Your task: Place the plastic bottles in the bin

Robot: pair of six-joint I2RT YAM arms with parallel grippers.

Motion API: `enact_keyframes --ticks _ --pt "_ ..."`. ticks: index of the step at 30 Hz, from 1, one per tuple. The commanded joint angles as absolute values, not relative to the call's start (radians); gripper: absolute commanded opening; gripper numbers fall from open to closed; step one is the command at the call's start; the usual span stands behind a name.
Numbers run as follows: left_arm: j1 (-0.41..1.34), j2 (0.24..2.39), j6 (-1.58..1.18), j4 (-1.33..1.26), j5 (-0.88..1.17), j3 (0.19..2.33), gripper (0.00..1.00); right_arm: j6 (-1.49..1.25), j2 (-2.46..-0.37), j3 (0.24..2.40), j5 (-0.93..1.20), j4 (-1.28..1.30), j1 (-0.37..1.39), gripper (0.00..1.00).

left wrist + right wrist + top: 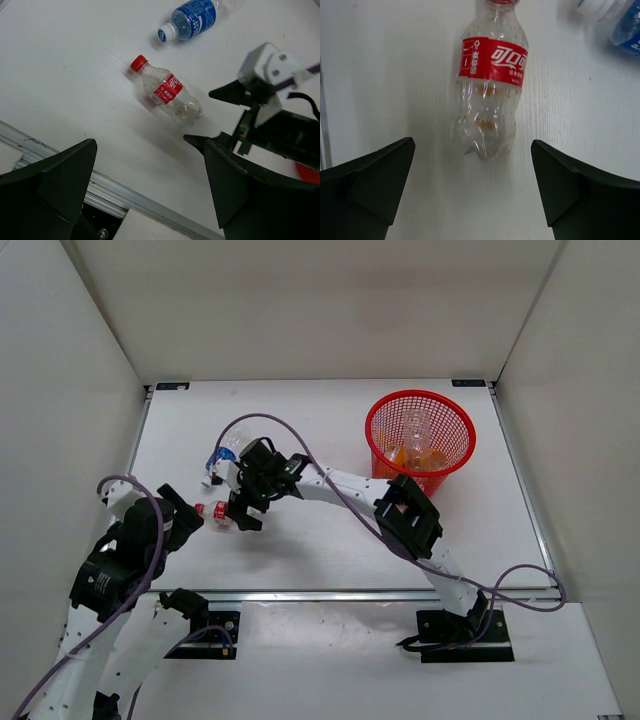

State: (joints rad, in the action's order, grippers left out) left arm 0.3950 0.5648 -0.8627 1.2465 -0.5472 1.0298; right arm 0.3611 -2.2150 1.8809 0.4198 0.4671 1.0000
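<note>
Nearest the bases, the left fingers [188,515] are standing spread wide and gripping nothing, hovering over the near-left part of the table [330,550]. Just beyond them the red-labelled bottle [216,512] is lying on its side on the table, with its red cap pointing toward the left arm and its base toward the right one. In the left wrist view it is sitting ahead of the fingertips, slanted across the view, not between them.

The right fingers [243,515] are reaching across from the right and are also gaping wide with nothing in them. In the right wrist view the bottle is lying dead ahead on the centre line. Its long axis is running straight away from the wrist, with the base nearest, about level with the fingertips, and the cap at the far end. So these fingers are lining up crosswise to the body, one on each side. I am judging the right arm the better placed, needing only to ease forward and down before closing.

A little farther back the blue-labelled bottle [215,465] is lying on the table, apart from the red one. Farthest off, at the back right, the bin [420,393] is standing upright, well apart from both, with orange bottles [405,453] and a clear bottle [418,425] showing inside
</note>
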Motion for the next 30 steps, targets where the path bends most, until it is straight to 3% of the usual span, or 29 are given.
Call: enact_keyframes --ticks 1,7,9,10,12,14,15,18,21,27,30 --pt "0.445 0.523 -0.910 1.324 -0.621 1.034 0.99 0.361 -2.265 1.974 0.426 0.387 1.014 0.99" --pt "0.495 0.515 -0.946 1.367 -0.646 1.051 0.99 0.284 -2.358 1.994 0.404 0.319 1.009 0.99" --pt "0.495 0.505 -0.951 1.364 -0.652 1.054 0.99 0.266 -2.371 1.970 0.393 0.299 1.020 0.94" --pt "0.499 0.497 -0.957 1.364 -0.663 1.051 0.99 0.256 -2.373 1.965 0.399 0.295 1.023 0.89" --pt "0.509 0.497 -0.956 1.364 -0.666 1.051 0.98 0.241 -2.373 1.950 0.402 0.288 1.031 0.65" --pt "0.512 0.497 -0.969 1.362 -0.663 1.054 0.99 0.236 -2.364 1.950 0.391 0.302 1.029 0.53" --pt "0.514 0.502 -0.969 1.361 -0.658 1.046 0.99 0.232 -2.352 1.950 0.396 0.311 1.025 0.42" --pt "0.517 0.508 -0.956 1.333 -0.640 1.043 0.99 0.213 -2.300 1.948 0.442 0.343 1.009 0.26" --pt "0.511 0.514 -0.933 1.296 -0.623 1.034 0.99 0.210 -2.209 1.937 0.448 0.406 0.983 0.17" --pt "0.457 0.599 -0.770 1.151 -0.536 1.003 0.98 0.155 -1.912 1.737 0.457 0.390 0.885 0.11" --pt "0.370 0.675 -0.646 1.054 -0.442 0.986 0.99 0.088 -1.751 1.686 0.398 0.411 0.800 0.18"
